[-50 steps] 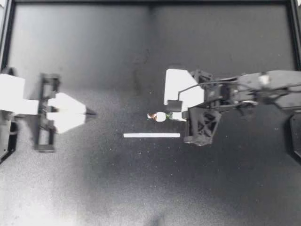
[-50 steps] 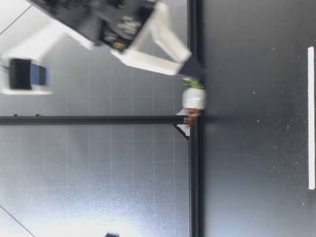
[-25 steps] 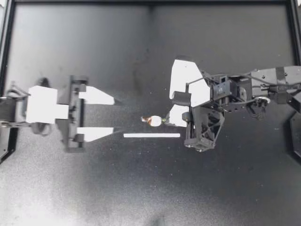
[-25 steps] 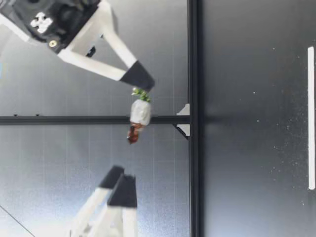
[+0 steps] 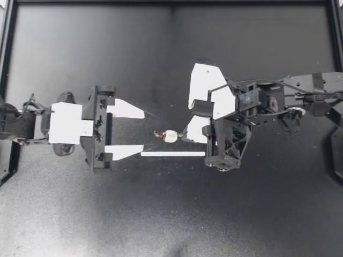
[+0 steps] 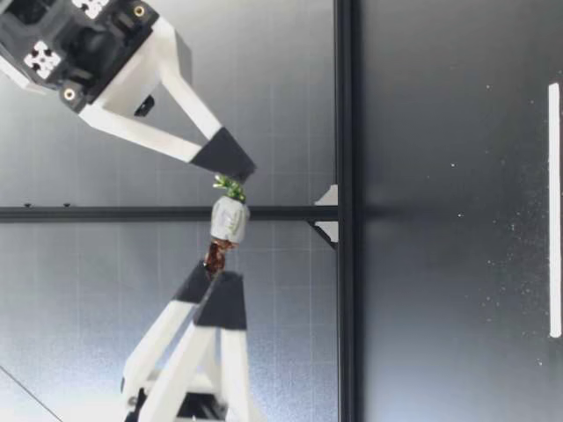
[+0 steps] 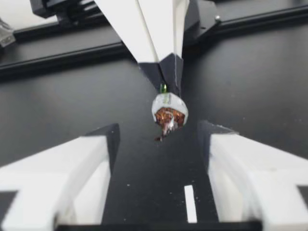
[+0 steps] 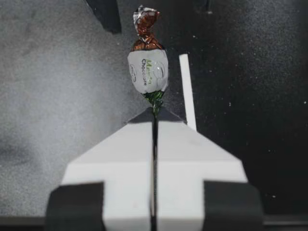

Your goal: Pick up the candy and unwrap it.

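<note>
Candy in a white wrapper hangs in the air near the middle of the frame in the top view, clear of the black worktop. My right arm reaches in from the right edge of that frame, and the right jaws are clenched on the green twist at one end of the wrapper. In the right wrist view the two white fingers meet with no gap and the candy sticks out straight ahead of their tips, its brown twist farthest from them. My left arm comes in from the left edge of the top view, and the left jaws are released, spread wide. In the left wrist view the candy sits just ahead of that gap, the brown twist pointing in between the two dark fingertips and touching neither. The low view shows the candy well above the worktop, the right jaws pinching its green end and the left jaws' tips just beside its brown end; whether they touch there I cannot tell from that view. White strip lies flat on the worktop, just below the candy in the top view's frame, its left end by the tip of the lower left finger
</note>
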Controlling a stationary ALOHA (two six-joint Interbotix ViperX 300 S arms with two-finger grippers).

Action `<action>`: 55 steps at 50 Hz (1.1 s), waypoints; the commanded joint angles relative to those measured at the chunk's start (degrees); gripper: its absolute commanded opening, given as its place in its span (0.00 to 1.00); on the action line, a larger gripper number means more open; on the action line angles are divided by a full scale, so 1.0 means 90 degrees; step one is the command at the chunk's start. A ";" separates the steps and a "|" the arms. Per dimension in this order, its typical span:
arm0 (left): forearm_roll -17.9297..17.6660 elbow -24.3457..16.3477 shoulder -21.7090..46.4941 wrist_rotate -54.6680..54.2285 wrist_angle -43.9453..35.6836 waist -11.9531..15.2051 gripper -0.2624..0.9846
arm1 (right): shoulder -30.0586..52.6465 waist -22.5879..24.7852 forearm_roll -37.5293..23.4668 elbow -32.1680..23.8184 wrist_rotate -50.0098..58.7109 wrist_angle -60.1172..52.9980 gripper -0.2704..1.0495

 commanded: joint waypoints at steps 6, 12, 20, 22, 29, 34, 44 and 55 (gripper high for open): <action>0.0000 -0.0166 -0.0020 0.0010 -0.0029 0.0020 0.53 | -0.0068 0.0020 0.0010 -0.0176 0.0000 -0.0029 0.05; 0.0010 -0.0186 0.0049 0.0010 -0.0020 0.0020 0.46 | -0.0078 0.0020 0.0010 -0.0176 -0.0010 -0.0039 0.05; 0.0078 -0.0225 0.0049 0.0010 -0.0029 -0.0010 0.32 | -0.0078 0.0020 0.0010 -0.0176 0.0000 -0.0049 0.05; 0.0117 -0.0215 0.0020 0.0010 -0.0029 -0.0010 0.28 | -0.0078 0.0029 0.0010 -0.0176 0.0000 -0.0049 0.05; 0.0156 -0.0156 -0.0078 0.0000 -0.0039 -0.0020 0.14 | -0.0059 0.0020 0.0010 -0.0137 0.0020 -0.0029 0.05; 0.0156 -0.0117 -0.0088 -0.0029 -0.0039 -0.0029 0.10 | -0.0059 0.0020 0.0010 -0.0137 0.0020 -0.0029 0.05; 0.0156 -0.0029 -0.0127 -0.0078 -0.0039 -0.0039 0.09 | -0.0107 0.0020 0.0020 0.0000 0.0029 -0.0029 0.05; 0.0146 0.0098 -0.0264 -0.0186 -0.0068 -0.0039 0.09 | -0.0439 0.0029 0.0010 0.0381 0.0029 -0.0469 0.05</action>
